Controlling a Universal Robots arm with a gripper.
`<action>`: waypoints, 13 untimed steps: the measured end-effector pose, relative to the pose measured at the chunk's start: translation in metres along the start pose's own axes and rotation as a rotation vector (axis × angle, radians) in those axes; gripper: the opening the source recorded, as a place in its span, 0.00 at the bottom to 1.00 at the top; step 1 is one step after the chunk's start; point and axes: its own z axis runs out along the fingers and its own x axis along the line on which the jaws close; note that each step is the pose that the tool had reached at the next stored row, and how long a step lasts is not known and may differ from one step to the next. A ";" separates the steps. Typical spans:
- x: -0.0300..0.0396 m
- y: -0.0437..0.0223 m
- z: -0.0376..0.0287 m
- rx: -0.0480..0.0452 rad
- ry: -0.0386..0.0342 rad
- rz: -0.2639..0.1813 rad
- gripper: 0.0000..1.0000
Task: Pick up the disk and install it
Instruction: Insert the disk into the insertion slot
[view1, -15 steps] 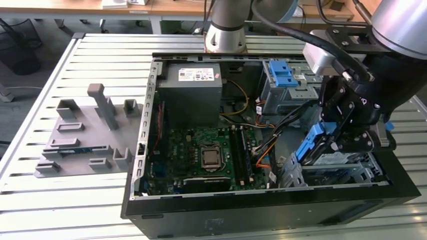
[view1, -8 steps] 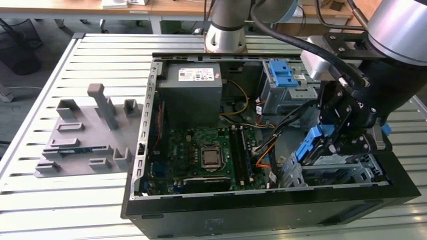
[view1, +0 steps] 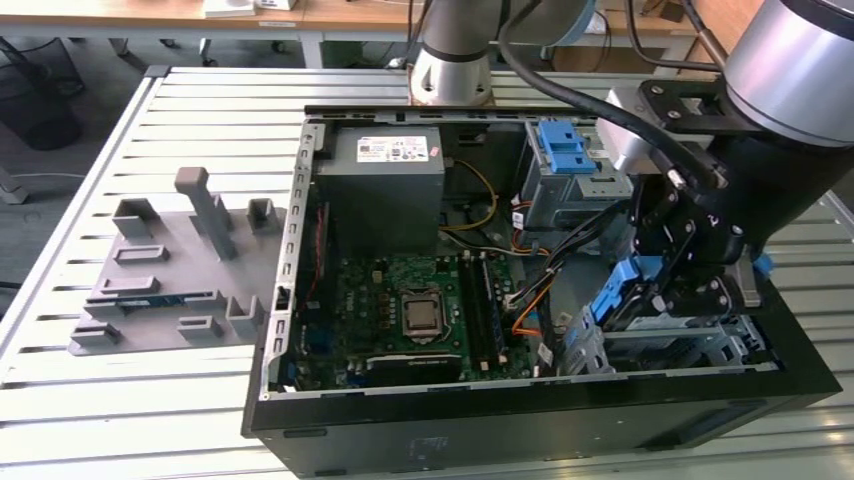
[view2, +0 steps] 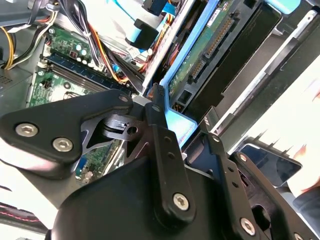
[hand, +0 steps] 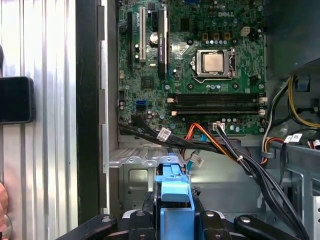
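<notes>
Blue-bracketed flat silver-metal disk (view2: 197, 70) sits clamped in the black gripper (hand: 174, 205); loose black cables (hand: 252, 169) beside it might snag it.

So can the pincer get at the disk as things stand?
Likely yes: the pincer looks closed on the disk, gripping its blue bracket; the cables pass beside it, not between.

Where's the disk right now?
On the exterior view's right, the disk is held in the gripper over the metal drive cage, inside the computer case beside the motherboard.
</notes>
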 end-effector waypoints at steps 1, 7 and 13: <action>0.0000 0.0000 0.0011 0.0000 -0.0001 0.000 0.36; 0.0000 -0.0001 0.0063 0.0000 0.0000 0.000 0.36; 0.0000 -0.0001 0.0073 0.0000 0.0000 0.000 0.36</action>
